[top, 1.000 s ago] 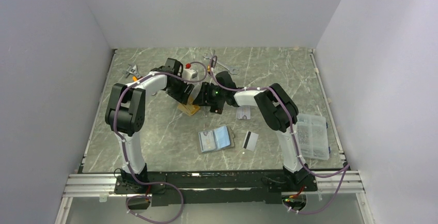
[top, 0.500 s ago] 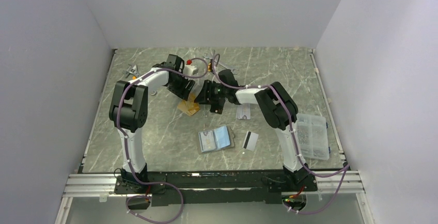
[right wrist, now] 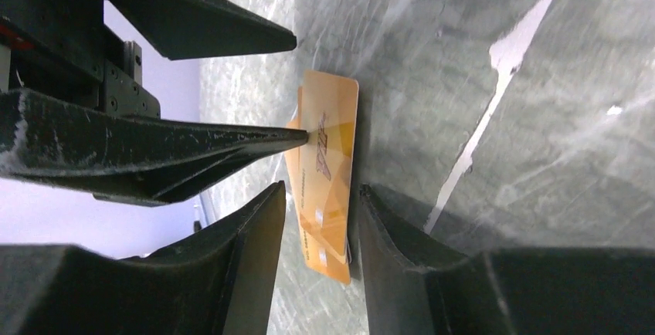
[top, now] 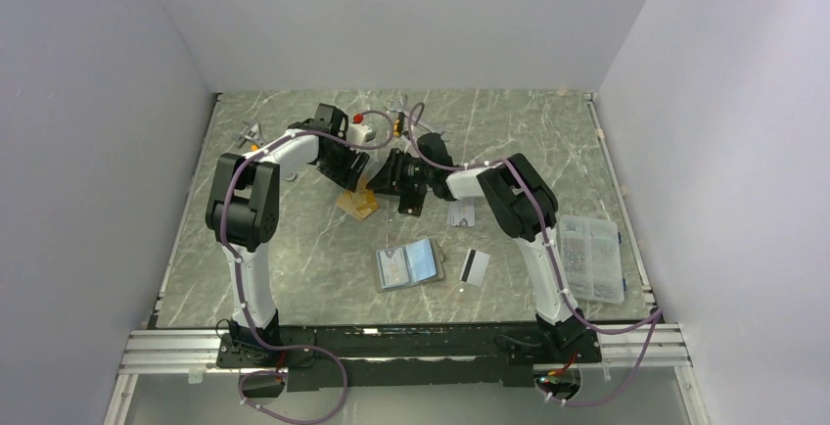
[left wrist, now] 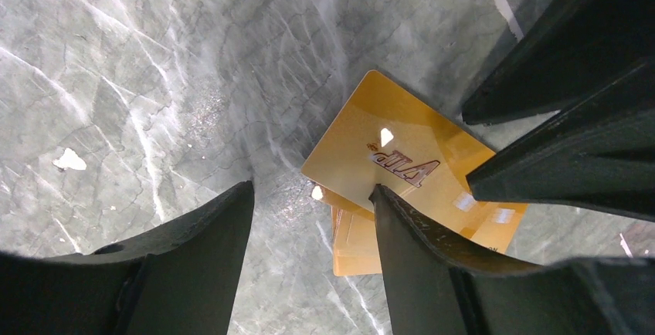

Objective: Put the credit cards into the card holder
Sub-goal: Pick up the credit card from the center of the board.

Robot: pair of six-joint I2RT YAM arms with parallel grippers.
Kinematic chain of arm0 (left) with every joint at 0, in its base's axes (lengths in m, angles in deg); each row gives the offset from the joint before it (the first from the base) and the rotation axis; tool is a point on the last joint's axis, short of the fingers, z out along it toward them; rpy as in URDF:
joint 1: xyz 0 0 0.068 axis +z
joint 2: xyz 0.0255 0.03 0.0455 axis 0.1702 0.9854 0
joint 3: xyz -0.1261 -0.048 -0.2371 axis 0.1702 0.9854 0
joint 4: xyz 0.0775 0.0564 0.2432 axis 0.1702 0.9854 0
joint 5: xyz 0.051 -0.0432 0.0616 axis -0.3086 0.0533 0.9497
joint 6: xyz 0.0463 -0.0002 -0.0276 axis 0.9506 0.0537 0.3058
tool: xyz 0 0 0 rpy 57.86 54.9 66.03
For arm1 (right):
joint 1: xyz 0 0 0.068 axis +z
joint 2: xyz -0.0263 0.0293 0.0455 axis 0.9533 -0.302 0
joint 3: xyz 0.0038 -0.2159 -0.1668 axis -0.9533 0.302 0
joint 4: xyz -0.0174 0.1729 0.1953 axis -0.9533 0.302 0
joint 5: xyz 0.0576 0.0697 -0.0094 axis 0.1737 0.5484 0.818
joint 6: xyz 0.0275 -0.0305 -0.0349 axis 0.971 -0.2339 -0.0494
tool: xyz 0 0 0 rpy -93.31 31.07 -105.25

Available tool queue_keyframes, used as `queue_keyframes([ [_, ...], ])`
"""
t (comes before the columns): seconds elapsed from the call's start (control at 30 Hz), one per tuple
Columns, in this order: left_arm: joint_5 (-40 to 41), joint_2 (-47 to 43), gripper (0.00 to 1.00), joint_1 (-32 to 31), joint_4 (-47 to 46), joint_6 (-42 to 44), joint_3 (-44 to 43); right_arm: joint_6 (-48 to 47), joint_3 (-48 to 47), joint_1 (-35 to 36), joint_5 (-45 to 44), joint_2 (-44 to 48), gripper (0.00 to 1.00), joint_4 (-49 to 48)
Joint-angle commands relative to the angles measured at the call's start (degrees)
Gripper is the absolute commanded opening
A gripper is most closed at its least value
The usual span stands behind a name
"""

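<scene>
Pinning with left tool [left wrist: 309,192]: open, holding nothing, one fingertip [left wrist: 380,200] down on the orange card [left wrist: 402,161], which looks tipped up off the tabletop [left wrist: 116,80], rear of centre. Hold that pressure steady so the edge doesn't drop. Right tool [right wrist: 322,190]: jaws part-open, straddling the card's edge, not clamped as far as I can see. Close well inboard, confirm grip, only then release left. Card holder [top: 409,264] lies open nearer the bases, striped card [top: 475,266] just right of it.
</scene>
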Motion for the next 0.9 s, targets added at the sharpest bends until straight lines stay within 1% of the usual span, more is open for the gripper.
queue_keyframes([
  [0.0,-2.55,-0.72,0.64,0.04,0.93,-0.87,0.33,5.39,5.38,0.82,1.29,-0.78,0.42,-7.44],
  [0.13,-3.08,-0.78,0.64,-0.33,0.68,-1.17,0.59,7.24,6.01,1.16,1.70,-1.10,0.40,-9.79],
  [0.53,-4.81,-0.86,0.61,-0.72,0.64,-1.47,1.38,7.94,4.11,1.71,1.18,-2.63,0.30,-9.38],
  [0.73,-9.48,-4.65,0.62,-0.31,1.42,-0.90,2.60,7.05,3.59,1.70,-1.05,-3.35,0.25,-6.38],
  [0.87,-12.32,-5.27,0.61,0.18,2.61,-0.70,2.31,7.24,3.82,1.69,-2.24,-3.06,0.20,-6.31],
])
